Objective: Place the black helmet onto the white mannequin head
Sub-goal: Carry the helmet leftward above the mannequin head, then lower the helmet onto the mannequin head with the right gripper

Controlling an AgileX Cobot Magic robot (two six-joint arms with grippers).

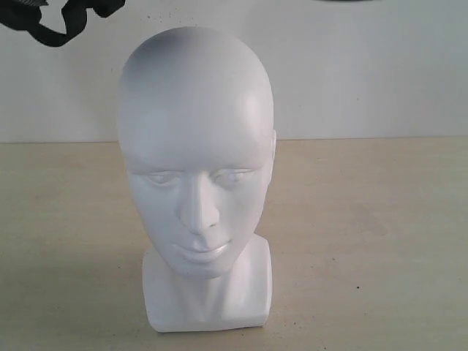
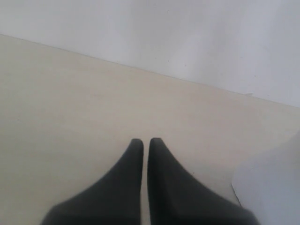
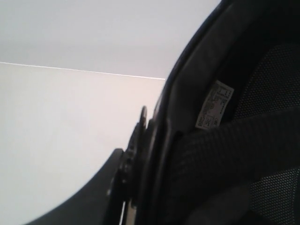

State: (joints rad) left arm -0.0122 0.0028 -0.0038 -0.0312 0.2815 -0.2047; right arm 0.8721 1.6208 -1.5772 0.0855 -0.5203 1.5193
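Note that your left jaws stand almost closed, empty, over the tabletop (image 2: 70, 108). Your right jaws clamp the black helmet (image 3: 220, 154) by its rim.

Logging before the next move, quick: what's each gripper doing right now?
Left gripper: jaws shut, holding nothing.
Right gripper: closed on the rim of the black helmet.

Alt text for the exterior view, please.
A bare white mannequin head stands upright on its block base at the middle of a beige table, facing the camera, a white wall behind. Only a black strap, likely of the black helmet, dips in at the top left corner.
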